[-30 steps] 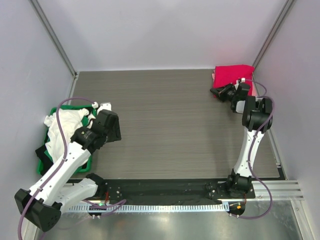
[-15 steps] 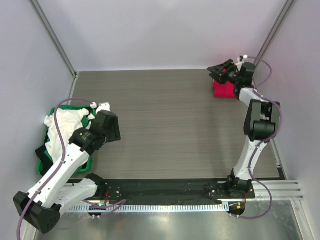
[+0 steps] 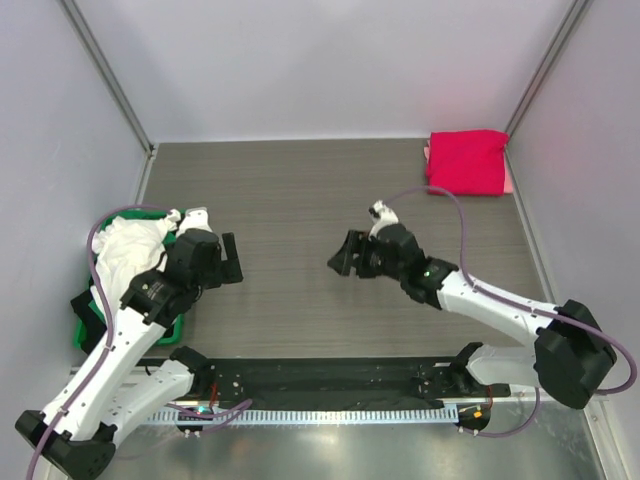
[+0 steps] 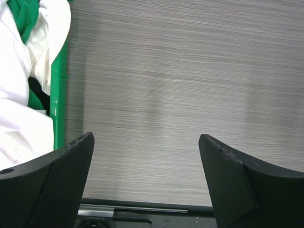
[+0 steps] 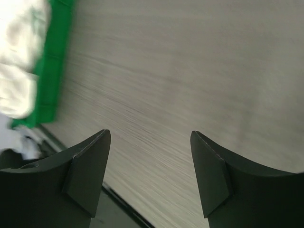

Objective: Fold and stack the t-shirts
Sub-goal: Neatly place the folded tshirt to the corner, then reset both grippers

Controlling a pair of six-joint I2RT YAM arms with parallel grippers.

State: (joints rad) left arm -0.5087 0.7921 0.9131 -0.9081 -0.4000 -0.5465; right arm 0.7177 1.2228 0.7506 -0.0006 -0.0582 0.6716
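A folded crimson-red t-shirt (image 3: 466,161) lies at the far right corner of the table, with a light pink t-shirt's edge (image 3: 507,181) showing under it. A crumpled white t-shirt (image 3: 125,247) fills the green crate (image 3: 165,328) at the left; the left wrist view shows that white t-shirt (image 4: 19,95) at its left edge, and the right wrist view shows it (image 5: 19,57) blurred. My left gripper (image 3: 230,260) hovers open just right of the crate, empty (image 4: 147,178). My right gripper (image 3: 342,255) hangs open over the table's middle, empty (image 5: 149,173).
The green crate's rim (image 4: 59,102) runs down the left of the left wrist view, and the same crate (image 5: 54,61) sits at the upper left of the right wrist view. A black rail (image 3: 330,375) carries both arm bases along the near edge. Grey walls close in the table.
My right gripper let go of the red t-shirt at the far right corner, opened, and swung to the table's middle. My left gripper opened wider and stayed beside the crate.
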